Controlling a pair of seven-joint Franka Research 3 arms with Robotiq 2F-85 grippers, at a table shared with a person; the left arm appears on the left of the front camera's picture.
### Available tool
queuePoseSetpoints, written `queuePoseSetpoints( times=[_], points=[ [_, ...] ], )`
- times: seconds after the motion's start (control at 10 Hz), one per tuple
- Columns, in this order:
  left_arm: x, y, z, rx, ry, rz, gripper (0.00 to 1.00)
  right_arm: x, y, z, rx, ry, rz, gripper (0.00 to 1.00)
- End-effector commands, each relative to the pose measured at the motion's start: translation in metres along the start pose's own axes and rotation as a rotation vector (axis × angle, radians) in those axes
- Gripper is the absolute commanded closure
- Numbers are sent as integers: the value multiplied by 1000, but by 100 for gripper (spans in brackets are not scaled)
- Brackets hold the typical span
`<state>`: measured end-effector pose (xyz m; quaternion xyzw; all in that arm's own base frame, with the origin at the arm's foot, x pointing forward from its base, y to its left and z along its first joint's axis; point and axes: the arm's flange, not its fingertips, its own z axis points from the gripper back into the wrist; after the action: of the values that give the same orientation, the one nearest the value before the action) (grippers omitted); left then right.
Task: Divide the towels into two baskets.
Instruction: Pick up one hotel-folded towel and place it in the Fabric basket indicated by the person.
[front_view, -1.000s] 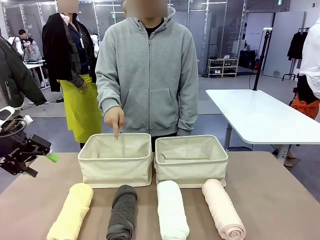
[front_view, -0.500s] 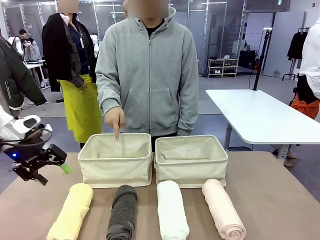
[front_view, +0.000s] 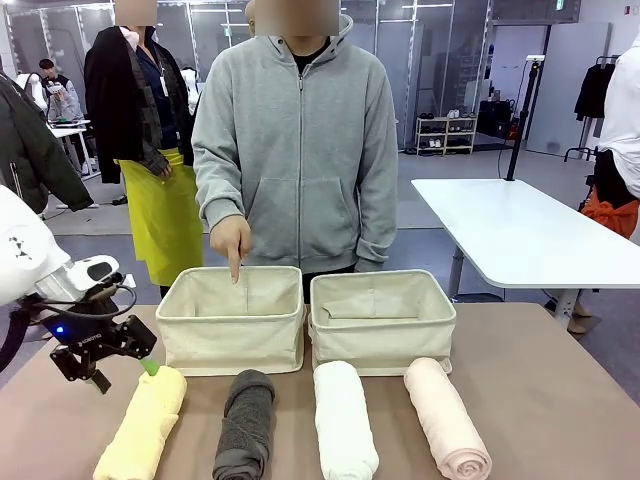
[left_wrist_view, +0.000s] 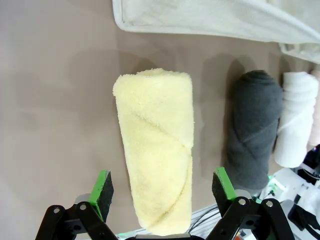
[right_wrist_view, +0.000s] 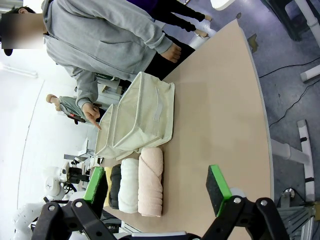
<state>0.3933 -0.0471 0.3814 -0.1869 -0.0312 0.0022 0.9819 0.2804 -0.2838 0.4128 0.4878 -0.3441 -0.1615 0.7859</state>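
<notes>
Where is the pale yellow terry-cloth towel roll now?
In the front view, the pale yellow terry-cloth towel roll lies at the left end of the row, beside the dark grey towel roll, in front of the left cream canvas basket.

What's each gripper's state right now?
Left gripper: open, empty, one of its fingers on each side of the pale yellow towel.
Right gripper: open, empty.

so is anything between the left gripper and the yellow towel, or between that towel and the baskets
Nothing visible. The left gripper hangs open right above the yellow towel. Between that towel and the left basket lies bare table; only the basket's own front wall has to be cleared.
</notes>
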Motion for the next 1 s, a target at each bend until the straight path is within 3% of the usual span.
queuePoseSetpoints(
  times=[0.0,0.9],
  points=[
    [-105,11,-47,62,-9,20,0,0,2,2,4,-11,3,0],
    [-127,9,-93,169,71,-3,0,0,2,2,4,-11,3,0]
  ],
)
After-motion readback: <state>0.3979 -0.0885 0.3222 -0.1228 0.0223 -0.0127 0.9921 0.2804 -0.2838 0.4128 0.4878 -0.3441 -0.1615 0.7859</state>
